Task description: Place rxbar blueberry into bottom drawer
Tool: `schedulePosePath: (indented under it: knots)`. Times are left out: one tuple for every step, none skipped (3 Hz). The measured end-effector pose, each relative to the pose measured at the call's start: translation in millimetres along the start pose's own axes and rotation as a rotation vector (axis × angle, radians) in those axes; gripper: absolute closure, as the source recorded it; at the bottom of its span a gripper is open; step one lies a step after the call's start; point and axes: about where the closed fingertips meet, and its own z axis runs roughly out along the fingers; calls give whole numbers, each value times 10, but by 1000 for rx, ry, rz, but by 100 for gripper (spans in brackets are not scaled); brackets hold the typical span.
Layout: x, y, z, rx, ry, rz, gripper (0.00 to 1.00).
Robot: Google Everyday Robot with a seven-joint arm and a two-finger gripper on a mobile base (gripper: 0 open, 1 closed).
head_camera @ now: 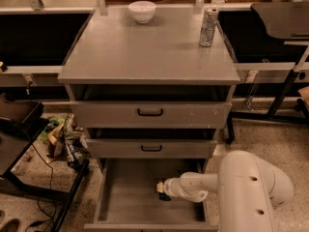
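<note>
The bottom drawer (120, 197) is pulled out, with a plain grey floor. My white arm reaches into it from the right, low over the floor. My gripper (161, 189) is inside the drawer, right of its middle. A small dark shape (165, 196) sits at the gripper's tip. It may be the rxbar blueberry, but I cannot tell, nor whether it is held or lying on the floor.
A white bowl (142, 11) and a silver drink can (208, 27) stand on the cabinet top (145, 52). The two upper drawers (150, 114) with black handles are closed. Clutter and a black stand (58, 144) are on the floor at left. Table legs are at right.
</note>
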Motion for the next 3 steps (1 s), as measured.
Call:
schedulePosePath:
  knots:
    - [0, 0, 0, 0, 0, 0, 34]
    - [0, 0, 0, 0, 0, 0, 11]
    - [1, 1, 0, 0, 0, 0, 0]
